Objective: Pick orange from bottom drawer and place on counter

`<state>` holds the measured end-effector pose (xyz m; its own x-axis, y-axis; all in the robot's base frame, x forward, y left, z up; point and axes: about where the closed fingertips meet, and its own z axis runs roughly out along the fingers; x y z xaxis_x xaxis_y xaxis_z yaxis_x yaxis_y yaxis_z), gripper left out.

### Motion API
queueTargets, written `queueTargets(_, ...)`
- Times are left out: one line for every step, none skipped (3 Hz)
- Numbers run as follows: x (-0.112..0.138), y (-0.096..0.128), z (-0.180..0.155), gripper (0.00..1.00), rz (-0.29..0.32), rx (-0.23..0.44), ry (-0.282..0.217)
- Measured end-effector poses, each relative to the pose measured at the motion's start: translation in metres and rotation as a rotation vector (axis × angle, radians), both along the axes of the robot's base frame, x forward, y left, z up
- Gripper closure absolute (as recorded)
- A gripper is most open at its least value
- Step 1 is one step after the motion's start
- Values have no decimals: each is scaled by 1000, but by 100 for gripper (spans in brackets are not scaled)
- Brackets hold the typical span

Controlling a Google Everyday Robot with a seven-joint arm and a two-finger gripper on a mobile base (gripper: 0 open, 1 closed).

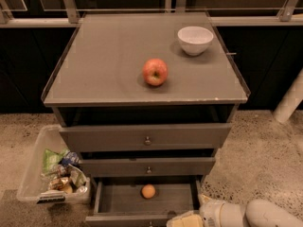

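Note:
The orange [148, 191] lies in the open bottom drawer [113, 201], near its middle. The counter [104, 60] is the grey top of the cabinet above. My gripper [185, 220] is at the bottom edge of the view, low and to the right of the drawer's front, apart from the orange. The white arm [246, 214] runs off to the lower right.
A red-and-yellow apple [155, 72] sits on the counter's middle and a white bowl [195, 39] at its back right. The two upper drawers [147, 137] are shut. A clear bin of snack packets [53, 175] stands on the floor to the left.

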<state>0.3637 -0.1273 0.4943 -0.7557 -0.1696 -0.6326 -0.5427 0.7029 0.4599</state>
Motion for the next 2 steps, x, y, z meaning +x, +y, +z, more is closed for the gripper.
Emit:
queueTargets(18, 3, -17, 0, -11, 62, -148)
queueTargets(9, 17, -38, 0, -6, 115, -141)
